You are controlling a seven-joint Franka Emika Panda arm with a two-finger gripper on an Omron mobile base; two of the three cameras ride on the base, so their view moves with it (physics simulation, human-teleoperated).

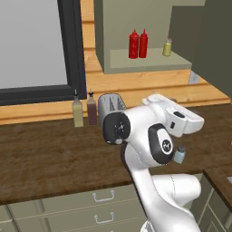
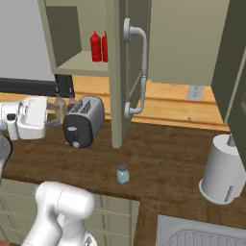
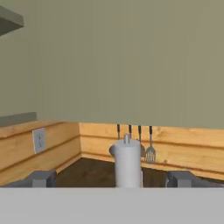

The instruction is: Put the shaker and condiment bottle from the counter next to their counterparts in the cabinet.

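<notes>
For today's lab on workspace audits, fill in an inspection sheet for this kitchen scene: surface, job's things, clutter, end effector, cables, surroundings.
Surface: the counter, dark wood-grain, over grey-green drawers.
Job's things: the shaker stands upright on the counter near its front edge. In the cabinet, two red bottles stand side by side on the shelf, with a yellowish-green shaker apart from them, further along the shelf.
Clutter: toaster, two dark-spouted bottles, paper towel roll.
End effector: end effector open, holding nothing, pointing toward the paper towel roll.
Cables: nothing seen.
Surroundings: window, wall outlet, hanging utensils, open cabinet door with handle.
</notes>
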